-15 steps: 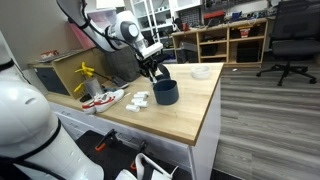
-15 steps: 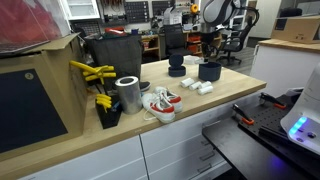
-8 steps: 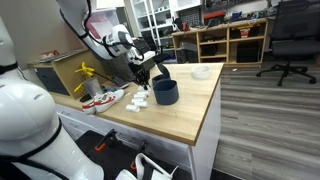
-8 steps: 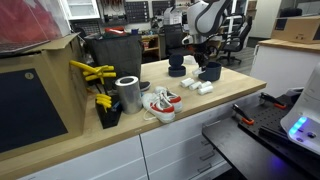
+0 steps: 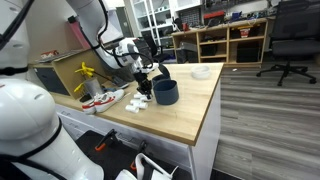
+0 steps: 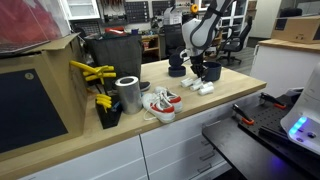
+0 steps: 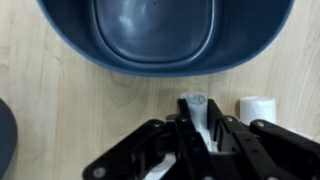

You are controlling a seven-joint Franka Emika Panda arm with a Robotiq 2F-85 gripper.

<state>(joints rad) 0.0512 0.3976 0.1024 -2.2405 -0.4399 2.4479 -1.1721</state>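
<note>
Our claw [image 7: 197, 120], pinched narrow on a small white plastic cylinder [image 7: 194, 101], has dropped low over the pale wooden counter [image 7: 70, 120]; the dark blue round bowl [image 7: 160, 40] sits just ahead.

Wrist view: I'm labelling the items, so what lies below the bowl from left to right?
Dark rounded edge at the left border → white piece clamped in the gripper → white cylinder. The blue bowl spans the top, so it is left out.
</note>
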